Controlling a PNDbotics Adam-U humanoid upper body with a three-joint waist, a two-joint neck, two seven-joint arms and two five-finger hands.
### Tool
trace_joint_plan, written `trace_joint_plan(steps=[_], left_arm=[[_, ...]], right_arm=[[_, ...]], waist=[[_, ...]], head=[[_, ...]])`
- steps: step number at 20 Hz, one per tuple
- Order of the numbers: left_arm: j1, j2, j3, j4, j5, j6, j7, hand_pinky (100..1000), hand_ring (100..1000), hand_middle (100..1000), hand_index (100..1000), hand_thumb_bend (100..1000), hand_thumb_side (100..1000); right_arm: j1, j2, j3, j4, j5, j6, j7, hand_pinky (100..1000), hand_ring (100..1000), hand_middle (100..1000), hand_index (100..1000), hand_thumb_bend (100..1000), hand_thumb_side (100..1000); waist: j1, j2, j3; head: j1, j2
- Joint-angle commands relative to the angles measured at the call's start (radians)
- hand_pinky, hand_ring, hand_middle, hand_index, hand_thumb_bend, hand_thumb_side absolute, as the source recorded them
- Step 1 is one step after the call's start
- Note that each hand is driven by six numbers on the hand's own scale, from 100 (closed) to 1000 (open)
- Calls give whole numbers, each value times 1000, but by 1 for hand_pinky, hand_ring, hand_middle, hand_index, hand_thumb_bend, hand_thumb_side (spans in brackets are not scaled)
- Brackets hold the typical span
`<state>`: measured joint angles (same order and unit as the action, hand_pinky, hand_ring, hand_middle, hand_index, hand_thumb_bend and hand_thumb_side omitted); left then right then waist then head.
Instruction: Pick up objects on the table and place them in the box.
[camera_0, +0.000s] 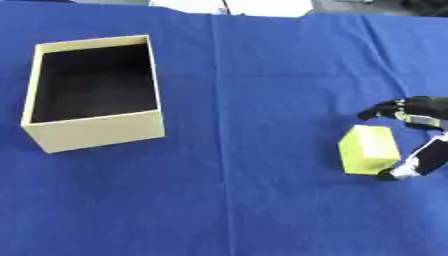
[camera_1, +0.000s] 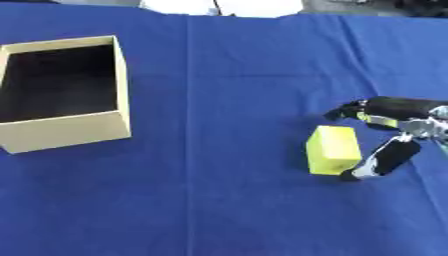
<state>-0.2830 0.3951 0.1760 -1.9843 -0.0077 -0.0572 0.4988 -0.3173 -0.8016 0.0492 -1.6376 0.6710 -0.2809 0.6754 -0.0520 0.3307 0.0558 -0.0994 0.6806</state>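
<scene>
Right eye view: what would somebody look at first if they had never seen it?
Probably the bright yellow block, standing alone on the blue cloth at the right. The robot's black right hand reaches in from the right edge, its fingers spread around the block without closing on it. Far off at the left sits the open box, dark inside, with nothing showing in it.
</scene>
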Motion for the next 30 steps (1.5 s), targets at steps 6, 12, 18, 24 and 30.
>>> trace_joint_plan(steps=[6,12,18,24,30], left_arm=[[-14,10,1,-16,-1,-3,-4,877,703,615,630,219,766],[-12,10,1,-16,-1,0,-10,877,704,616,631,222,772],[-10,9,2,-16,-3,3,-14,878,705,617,630,215,771],[-10,9,3,-16,-6,5,-19,878,706,617,629,214,772],[-10,9,3,-16,-7,5,-22,878,706,617,629,214,772]], right_arm=[[-14,-13,-4,7,40,31,-161,710,739,665,689,583,341],[-11,-18,-20,-9,11,53,-189,683,736,642,627,452,178],[-16,-19,-32,-22,-26,92,-203,649,713,526,459,248,100],[-24,-18,-36,-28,-55,144,-259,606,663,382,284,203,174],[-31,-30,-41,-33,8,141,-237,787,840,743,794,423,184]], waist=[[2,-17,3],[3,-19,-2],[0,-20,-5],[-2,-20,-6],[-3,-21,-7]], head=[[-2,-11],[1,-13],[2,-17],[3,-21],[5,-24]])
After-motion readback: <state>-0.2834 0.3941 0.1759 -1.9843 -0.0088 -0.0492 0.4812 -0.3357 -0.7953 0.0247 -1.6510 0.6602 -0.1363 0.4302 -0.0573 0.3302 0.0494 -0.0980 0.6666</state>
